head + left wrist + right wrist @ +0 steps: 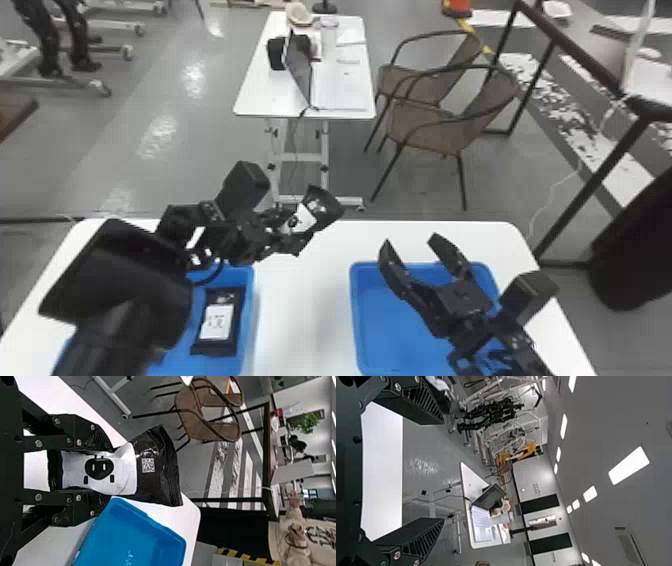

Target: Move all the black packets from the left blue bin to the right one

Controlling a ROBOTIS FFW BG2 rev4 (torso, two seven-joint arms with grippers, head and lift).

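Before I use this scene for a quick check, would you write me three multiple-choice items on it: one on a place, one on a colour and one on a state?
1. The loose black packet lies:
A) on the far table
B) in the left blue bin
C) in the right blue bin

2. The label on the held packet is mainly:
A) white
B) red
C) green

3. The right gripper is:
A) shut on a packet
B) shut and empty
C) open and empty

Key:
1 B: the head view shows it inside that bin.
2 A: the left wrist view shows a white label with black marks.
3 C: its fingers stand apart with nothing between them.
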